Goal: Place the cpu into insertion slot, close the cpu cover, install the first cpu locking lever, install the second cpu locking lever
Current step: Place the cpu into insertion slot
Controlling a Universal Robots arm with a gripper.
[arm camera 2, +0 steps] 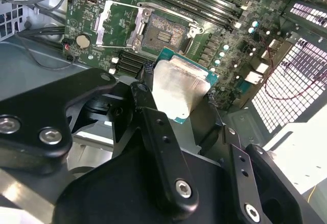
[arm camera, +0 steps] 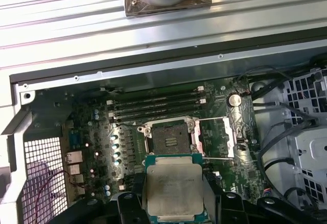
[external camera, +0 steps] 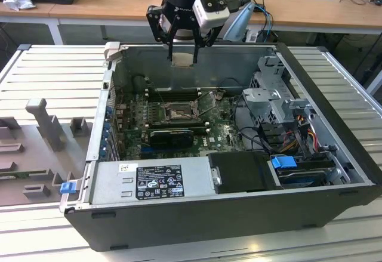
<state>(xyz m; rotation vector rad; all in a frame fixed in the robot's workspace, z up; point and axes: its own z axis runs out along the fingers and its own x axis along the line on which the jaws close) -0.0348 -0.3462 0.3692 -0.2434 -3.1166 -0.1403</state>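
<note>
My gripper (external camera: 182, 55) is shut on the cpu (external camera: 182, 59), a small flat square chip with a pale silver face, and holds it above the board in the open computer case. In both wrist views the cpu (arm camera 2: 179, 89) (arm camera: 173, 191) sits between the black fingers (arm camera 2: 147, 89) (arm camera: 137, 183). Below it on the green board lies the insertion slot (external camera: 178, 114) (arm camera 2: 166, 32) (arm camera: 168, 140), a square socket with a dark centre and nothing in it. The cpu cover (arm camera 2: 120, 25) (arm camera: 214, 137) (external camera: 206, 102), a thin silver frame, is swung open beside the slot.
A grey labelled power supply box (external camera: 152, 181) runs along the case's near wall. Long black memory slots (external camera: 170, 93) lie behind the socket, and a black oblong card (external camera: 172, 135) lies in front of it. Drive cage and cables (external camera: 271, 98) fill the exterior view's right. Grey fixtures (external camera: 45, 125) stand outside.
</note>
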